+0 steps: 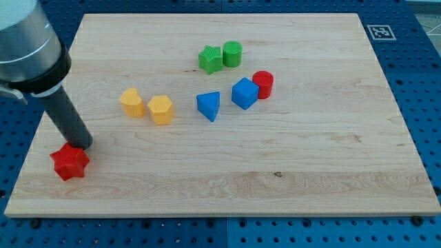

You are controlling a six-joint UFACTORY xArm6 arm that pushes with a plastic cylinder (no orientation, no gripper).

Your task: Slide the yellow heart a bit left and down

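This arm carries no pincer: it ends in a plain dark rod, so there is nothing to open or close and nothing is held. The tip (82, 146) stands near the counter's (310, 200) bottom-left corner, touching or just short of the upper right side of the red star-shaped block (70, 162).

The yellow heart-shaped block (132, 102) sits up and to the right of the tip, well apart from it, in the left half of the counter about midway between the top and bottom edges. Just beside it, on the side of the right edge, lies the yellow hexagonal block (161, 109). Farther toward the right edge are the blue triangular block (209, 105), the blue cube (244, 93) and the red cylinder (262, 84), with the green star-shaped block (211, 59) and the green cylinder (232, 53) nearer the top edge.

To do this step well, I would judge that the tip has to come off the red star and circle round the heart on the top-edge side, keeping clear of it on the way. It should settle at the heart's upper right shoulder. The gap to the yellow hexagon there looks narrow, so coming in from above rather than threading between the two seems safer. From there a short, slow push aimed at the bottom-left corner, through the heart's middle so that it does not spin off, should suffice. Only a small shift is asked, so it should stop early.
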